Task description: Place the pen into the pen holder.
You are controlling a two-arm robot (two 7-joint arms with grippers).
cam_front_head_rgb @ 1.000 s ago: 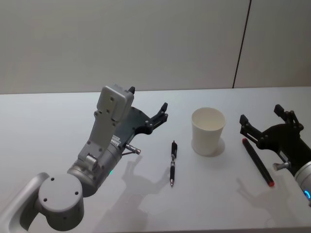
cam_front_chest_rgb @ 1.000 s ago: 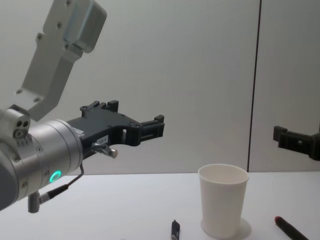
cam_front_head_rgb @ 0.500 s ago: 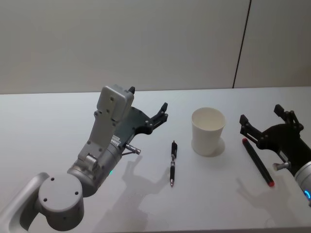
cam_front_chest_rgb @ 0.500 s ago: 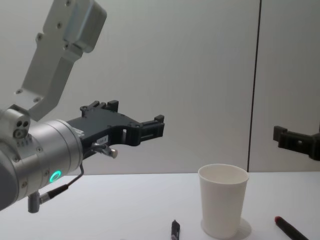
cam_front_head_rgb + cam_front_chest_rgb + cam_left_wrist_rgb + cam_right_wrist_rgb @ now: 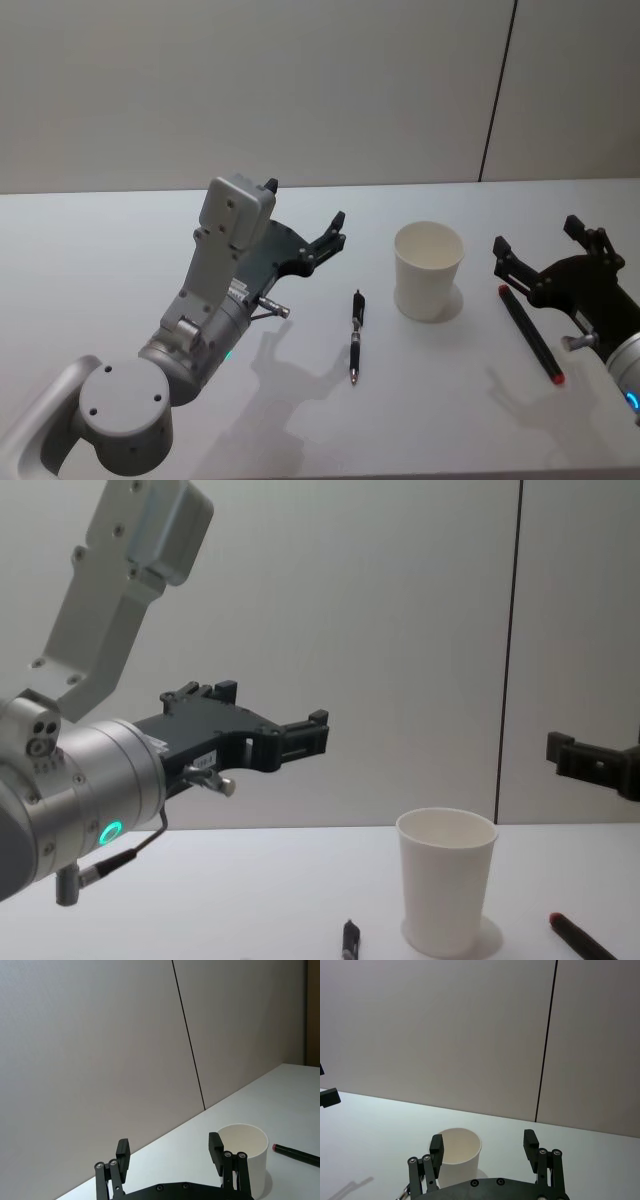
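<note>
The pen holder (image 5: 428, 272) is a white paper cup standing upright on the white table (image 5: 100, 260); it also shows in the chest view (image 5: 447, 882). A slim black pen (image 5: 355, 337) with a silver tip lies flat just left of the cup. A thicker black pen with red ends (image 5: 530, 333) lies to the cup's right. My left gripper (image 5: 305, 202) hovers open above the table, left of the cup and behind the slim pen, holding nothing. My right gripper (image 5: 536, 233) hovers open at the right, over the far end of the thicker pen, also holding nothing.
A pale wall with a dark vertical seam (image 5: 497, 90) rises behind the table's back edge. The left arm's silver body (image 5: 200, 330) stands over the table's front left. Bare table stretches to the far left and along the front.
</note>
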